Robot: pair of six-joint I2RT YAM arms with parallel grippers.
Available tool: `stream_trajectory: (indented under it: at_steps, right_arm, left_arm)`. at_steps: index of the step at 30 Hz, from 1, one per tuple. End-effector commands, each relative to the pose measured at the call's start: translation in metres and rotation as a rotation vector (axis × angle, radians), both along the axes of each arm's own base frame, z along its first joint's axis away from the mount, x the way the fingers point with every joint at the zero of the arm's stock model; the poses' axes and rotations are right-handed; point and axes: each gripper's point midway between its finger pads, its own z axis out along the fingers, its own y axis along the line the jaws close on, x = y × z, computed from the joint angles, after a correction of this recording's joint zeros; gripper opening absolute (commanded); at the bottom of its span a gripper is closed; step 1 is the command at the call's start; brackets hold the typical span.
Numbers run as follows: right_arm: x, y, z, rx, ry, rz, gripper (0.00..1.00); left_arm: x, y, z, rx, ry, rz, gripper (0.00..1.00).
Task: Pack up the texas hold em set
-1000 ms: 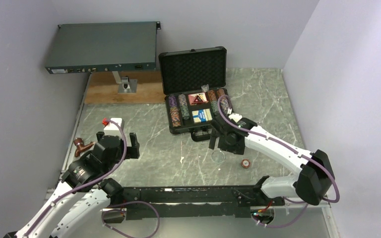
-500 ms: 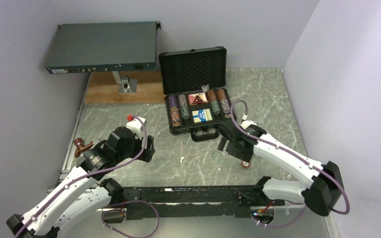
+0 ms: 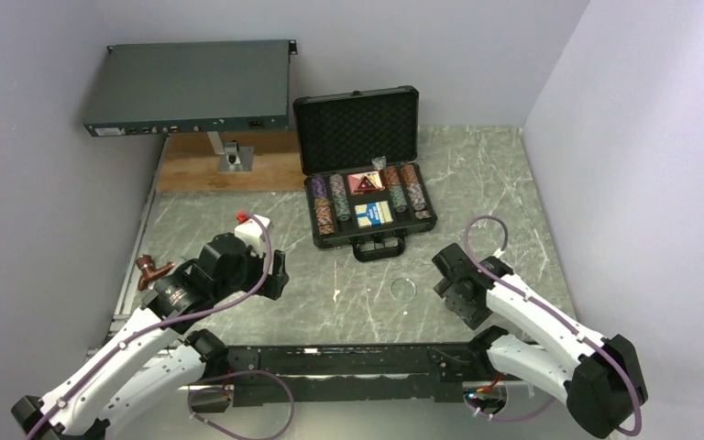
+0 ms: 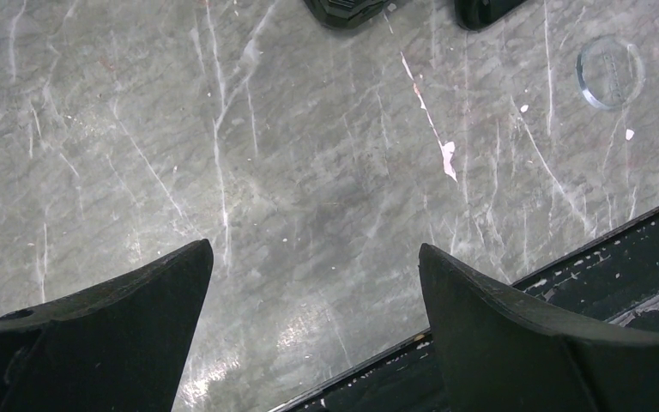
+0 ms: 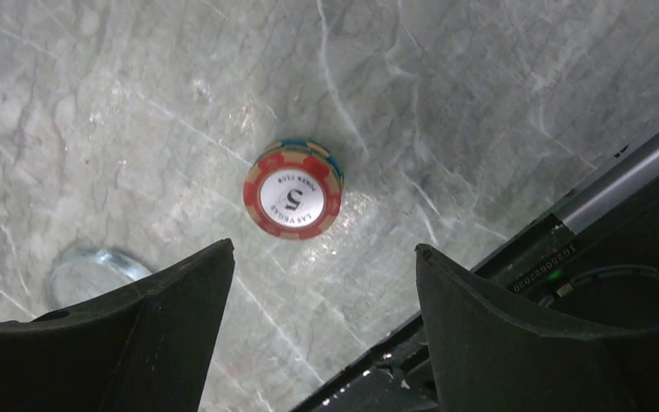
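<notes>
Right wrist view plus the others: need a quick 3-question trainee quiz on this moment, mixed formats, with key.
1. True or false: the briefcase has its lid shut.
2. Which lies on the table ahead of the right jaws? A) a card deck B) a chip stack with a 5 on top C) a red triangle
3. Fill in: the left jaws stand ____ over bare marble.

Key: 1 false (the lid is up, foam showing); 2 B; 3 open.

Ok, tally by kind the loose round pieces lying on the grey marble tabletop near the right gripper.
Red-rimmed stack of poker chips marked 5: 1
Clear round disc: 1
Total: 2
</notes>
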Motion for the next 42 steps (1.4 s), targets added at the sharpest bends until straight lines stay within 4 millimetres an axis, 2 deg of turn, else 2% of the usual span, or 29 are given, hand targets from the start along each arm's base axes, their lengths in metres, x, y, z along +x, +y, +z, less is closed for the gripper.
stream_trajectory:
  at_steps: [1, 6, 12, 18, 23, 32, 36, 39, 42]
  right_arm:
    - [0.017, 0.0, -0.004, 0.008, -0.052, -0.01, 0.78]
    - [0.023, 0.0, -0.009, 0.001, -0.042, 0.005, 0.74]
    - [0.021, -0.003, -0.015, -0.017, -0.015, 0.003, 0.65]
    - [0.02, -0.008, -0.023, -0.023, -0.002, 0.001, 0.63]
    - [0.023, -0.01, -0.028, -0.032, 0.013, 0.005, 0.5]
    - [0.022, -0.01, -0.034, -0.032, 0.056, 0.025, 0.43]
    - [0.019, -0.008, -0.039, -0.017, 0.07, 0.037, 0.34]
    - [0.019, -0.007, -0.038, -0.018, 0.072, 0.054, 0.13]
    - [0.023, -0.006, -0.033, -0.023, 0.071, 0.075, 0.01]
  left_arm:
    - [0.004, -0.004, 0.012, -0.026, -0.049, -0.008, 0.97]
    - [0.003, -0.002, 0.013, -0.023, -0.057, 0.0, 0.97]
    - [0.004, -0.001, 0.012, -0.015, -0.054, 0.009, 0.97]
    - [0.004, 0.0, 0.013, -0.015, -0.06, 0.013, 0.97]
    - [0.004, 0.0, 0.013, -0.014, -0.059, 0.014, 0.97]
    - [0.004, 0.002, 0.014, -0.012, -0.066, 0.026, 0.97]
    - [0.005, 0.004, 0.015, -0.009, -0.071, 0.033, 0.97]
    - [0.005, 0.005, 0.016, -0.01, -0.074, 0.04, 0.97]
    - [0.005, 0.005, 0.016, -0.013, -0.077, 0.043, 0.97]
